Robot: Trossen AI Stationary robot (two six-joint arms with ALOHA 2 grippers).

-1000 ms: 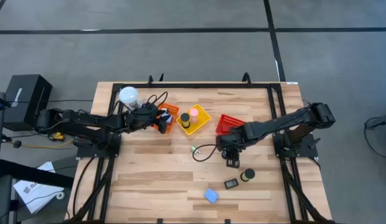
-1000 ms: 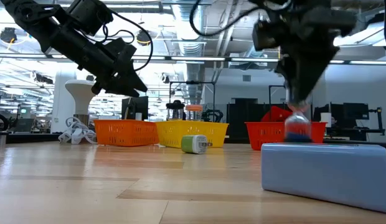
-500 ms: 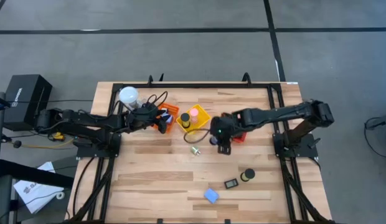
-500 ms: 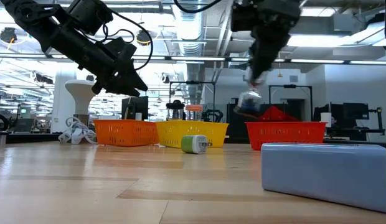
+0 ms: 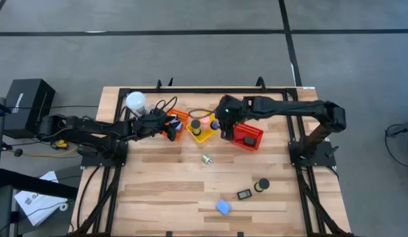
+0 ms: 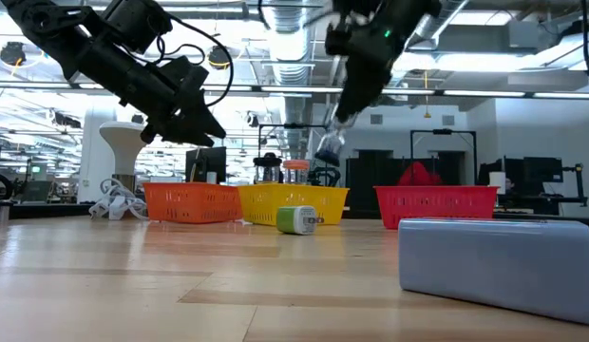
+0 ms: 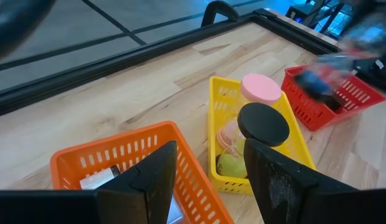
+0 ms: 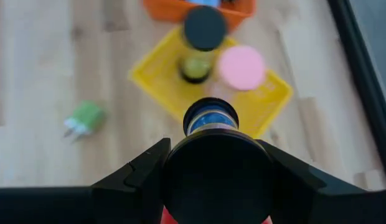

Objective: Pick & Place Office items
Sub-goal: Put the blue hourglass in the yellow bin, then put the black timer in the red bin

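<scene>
Gripping a small black cylinder with a blue band (image 8: 210, 118), the right claw (image 5: 223, 125) hangs in the air above the gap between the yellow basket (image 5: 211, 131) and the red basket (image 5: 251, 137). Its fingers are clamped on the cylinder's sides; in the low view the cylinder (image 6: 328, 150) hangs from the tips, clear of the surface (image 5: 164, 191).

Below the claw, the yellow basket holds a black-capped cylinder (image 8: 204, 28) with yellow-green contents and a pink-capped cylinder (image 8: 241, 67). The red basket sits just beside it, toward the right arm's base.

Left claw (image 5: 171, 126): hovers over the orange basket (image 5: 181, 122), fingers (image 7: 149, 177) apart, nothing between them. A white item (image 7: 99, 180) lies in the orange basket. A white globe (image 5: 135, 101) stands near the surface's back edge, beside the left arm.

Loose items on the surface:
- small green and white item (image 5: 206, 158), near the front of the yellow basket
- black cylinder with a yellowish band (image 5: 262, 185), well apart from the baskets, toward the front
- black flat rectangle (image 5: 244, 194), just beside that cylinder
- light-blue block (image 5: 223, 207), near the front edge; fills the right foreground in the low view (image 6: 494, 261)
</scene>
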